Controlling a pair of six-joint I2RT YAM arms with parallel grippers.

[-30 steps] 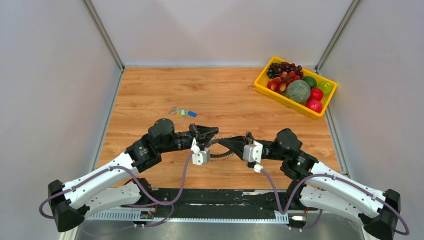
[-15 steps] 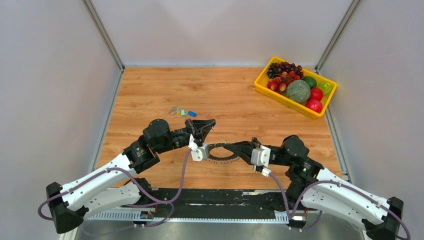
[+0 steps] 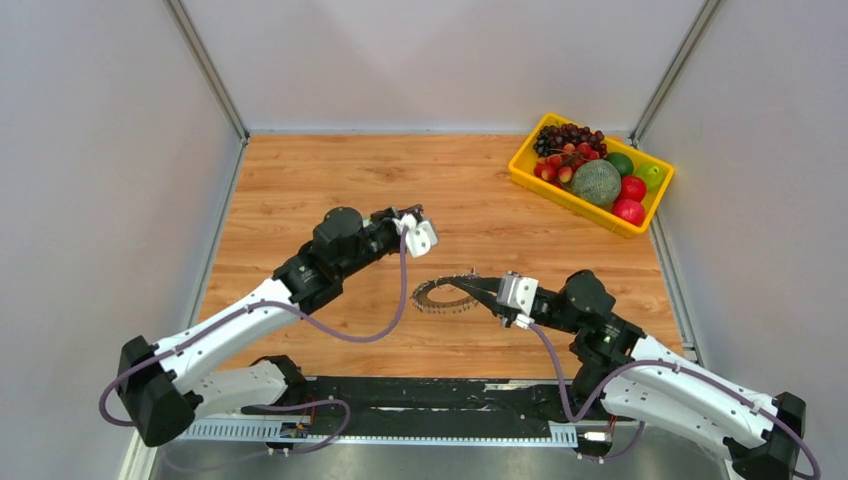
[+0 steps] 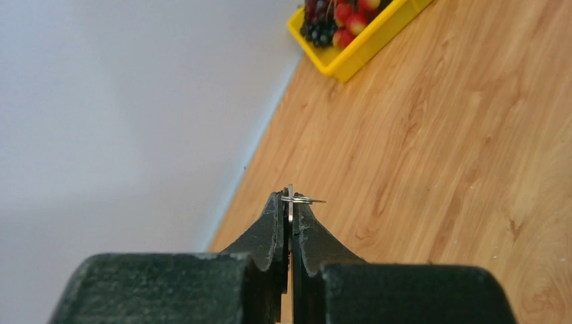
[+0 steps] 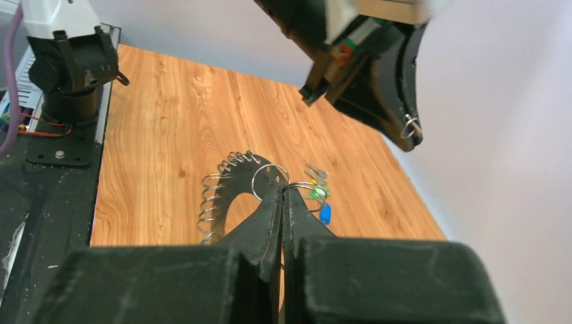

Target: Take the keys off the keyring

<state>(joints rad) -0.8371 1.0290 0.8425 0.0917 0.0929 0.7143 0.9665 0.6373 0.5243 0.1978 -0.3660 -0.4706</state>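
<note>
- The left pincer [image 4: 290, 206] is clenched on a small wire ring [image 4: 303, 199], held in the air above the tabletop [image 4: 438, 135]. I cannot tell whether a key hangs from it.
- The right pincer [image 5: 282, 192] is clamped on the rim of the keyring [image 5: 233, 177]. The keyring is held up between the two arms, well above the tabletop. More thin loops sit along its coiled edge.
- The step in hand looks like setting the small wire ring down. The left arm should come down close to the loose keys [image 5: 317, 194] before letting go, so the thin ring does not bounce or roll. The right arm should hold the keyring level without dragging it.
- Both wrist views show the small wire ring at the left fingertips; from overhead it is too small to see.
- Only the right wrist view shows the loose keys, with green and blue tags, lying just beyond the keyring. From overhead the left arm hides them.
- Only the overhead view shows both arms whole, with the two pincers apart.
</note>
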